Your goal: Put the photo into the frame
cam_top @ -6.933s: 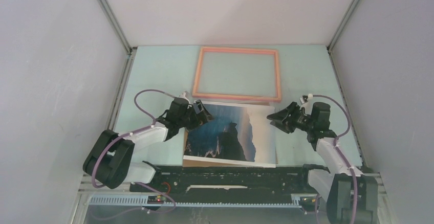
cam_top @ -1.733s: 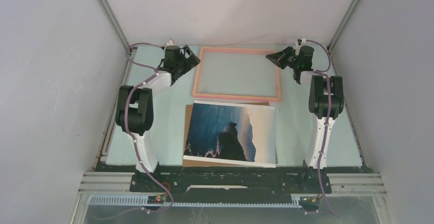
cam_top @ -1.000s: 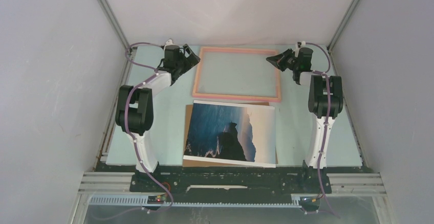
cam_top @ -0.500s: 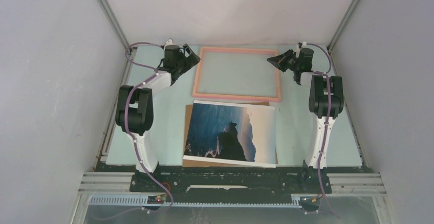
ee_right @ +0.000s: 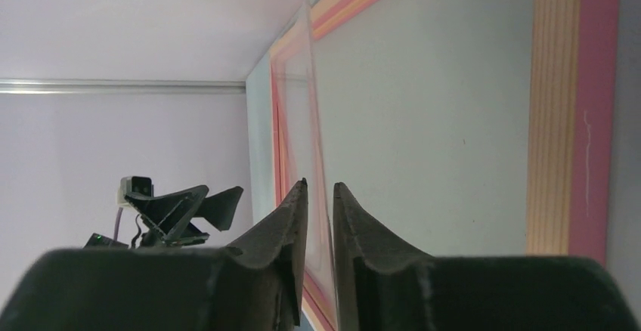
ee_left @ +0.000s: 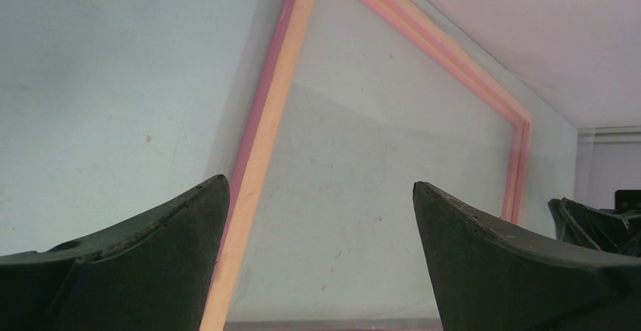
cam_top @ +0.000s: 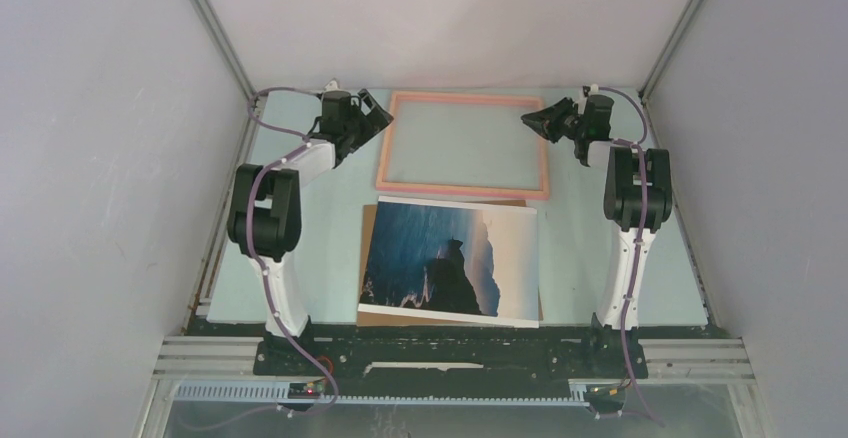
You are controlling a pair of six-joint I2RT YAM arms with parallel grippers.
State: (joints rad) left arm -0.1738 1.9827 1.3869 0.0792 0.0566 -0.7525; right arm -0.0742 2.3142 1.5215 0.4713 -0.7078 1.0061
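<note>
On my left, the left gripper (cam_top: pixel 378 116) sits at the far left corner of the frame (cam_top: pixel 460 188). Its fingers (ee_left: pixel 151 248) are spread wide with nothing between them but air. From its wrist camera, the frame's left rail runs up through the gap, closer to the left finger. I cannot tell whether either finger touches the rail.

The frame lies at the far middle of the pale surface (cam_top: pixel 300 218), its salmon-pink border around a clear front. Just nearer to me is the photo (cam_top: pixel 450 258), face up, with its dark rock against blue sky. It lies outside the frame, and its far edge is just beside the frame's near rail. A brown backing board (cam_top: pixel 367 220) lies under it, showing along its left and far edges.

On my right, the right gripper (cam_top: pixel 530 118) is at the frame's far right corner, pointing inward. Its wrist camera shows the fingers (ee_right: pixel 291 225) parted only a sliver. A thin clear edge runs up through that slit. I cannot tell whether the pads touch it.
</note>
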